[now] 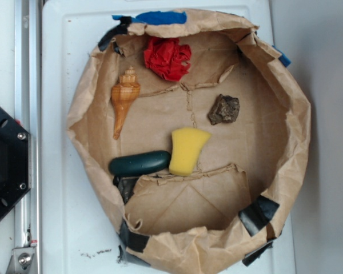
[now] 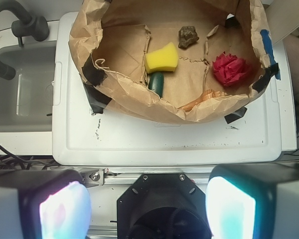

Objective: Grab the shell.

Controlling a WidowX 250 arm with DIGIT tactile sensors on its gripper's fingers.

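Shell [image 1: 124, 103] is the target: a long orange-tan conch lying flat on the floor of the brown paper nest [image 1: 286, 188], ridged spire toward the red crumpled cloth [image 1: 168, 57] and thin pointed tail trailing toward the dark green oblong piece [image 1: 139, 163]. In the wrist view only a sliver of it [image 2: 203, 98] shows over the near paper wall, well ahead of the gripper [image 2: 147, 209] and somewhat to its right. The gripper is spread wide, empty, its two pads at the lower corners of that view, hanging back over the edge of the white surface [image 2: 164, 139], outside the nest entirely.

The approach is the step in hand, and doing it well likely means rising clear of the crumpled paper rim before travelling forward, then descending inside the wall. The jaws should probably straddle the broad ribbed body just below the spire, across the shell's width, since the tail looks too thin to hold. The yellow sponge [image 1: 187, 149] and brown rock [image 1: 224, 109] lie well apart from it, so crowding seems unlikely.
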